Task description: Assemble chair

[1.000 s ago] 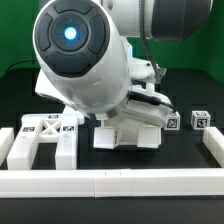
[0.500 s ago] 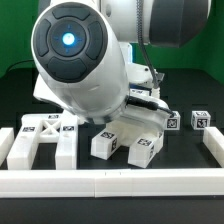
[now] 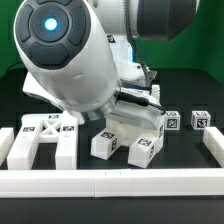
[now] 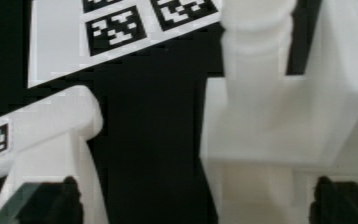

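Note:
A white X-braced chair frame (image 3: 45,135) lies at the exterior view's left. A white blocky chair part with two tagged ends (image 3: 128,142) sits under the arm, at the middle of the table. Two small tagged chair parts (image 3: 172,122) (image 3: 201,119) stand at the right. In the wrist view my gripper (image 4: 194,203) is open, with dark fingertips (image 4: 43,205) at both lower corners. A white chair part (image 4: 274,120) lies between the fingers, nearer one finger. A dark gap separates it from the other finger. A second white part (image 4: 43,130) lies beside it.
The long low white border rail (image 3: 110,181) runs along the front and up the right side (image 3: 214,146). A white chair part (image 4: 131,35) with printed tags shows in the wrist view beyond the parts. The bulky arm hides the back middle of the table.
The arm has shifted slightly toward the exterior view's left. The white part under it now shows two tagged ends that were hidden one second ago.

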You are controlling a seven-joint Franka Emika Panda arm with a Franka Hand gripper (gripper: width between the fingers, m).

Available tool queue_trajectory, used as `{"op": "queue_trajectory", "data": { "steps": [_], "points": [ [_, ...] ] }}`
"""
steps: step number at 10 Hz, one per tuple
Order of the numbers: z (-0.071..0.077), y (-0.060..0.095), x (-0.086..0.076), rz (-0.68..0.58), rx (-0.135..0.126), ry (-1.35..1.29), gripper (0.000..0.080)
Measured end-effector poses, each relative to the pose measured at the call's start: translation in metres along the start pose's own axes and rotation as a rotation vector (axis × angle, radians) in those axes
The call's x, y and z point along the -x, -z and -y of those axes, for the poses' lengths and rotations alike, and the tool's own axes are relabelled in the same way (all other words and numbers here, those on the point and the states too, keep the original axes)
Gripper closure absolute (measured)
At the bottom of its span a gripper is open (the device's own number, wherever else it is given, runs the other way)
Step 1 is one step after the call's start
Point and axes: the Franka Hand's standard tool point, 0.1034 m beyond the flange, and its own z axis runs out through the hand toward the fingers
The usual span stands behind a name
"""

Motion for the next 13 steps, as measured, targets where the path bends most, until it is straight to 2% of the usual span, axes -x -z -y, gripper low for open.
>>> {"op": "queue_trajectory", "data": {
  "steps": [1, 2, 5, 6, 7, 8, 9, 10, 11, 13],
  "points": [
    [0.003, 0.013, -0.006, -0.113, -0.009, 0.006, 0.0150],
    [0.003, 0.017, 0.000, -0.180, -0.028, -0.001, 0.0150],
    [0.007, 0.023, 0.005, -0.348, -0.082, -0.048, 0.0150],
    [0.006, 0.035, 0.002, -0.438, -0.105, -0.030, 0.0150],
    [0.007, 0.039, 0.003, -0.507, -0.125, -0.028, 0.0150],
    [0.010, 0.038, 0.002, -0.553, -0.132, -0.025, 0.0150],
    [0.017, 0.043, -0.002, -0.657, -0.147, -0.016, 0.0150],
    [0.016, 0.043, -0.004, -0.716, -0.133, 0.033, 0.0150],
    [0.011, 0.044, -0.012, -0.790, -0.097, 0.122, 0.0150],
    [-0.011, 0.049, -0.023, -0.801, -0.042, 0.259, 0.0150]
  ]
}}
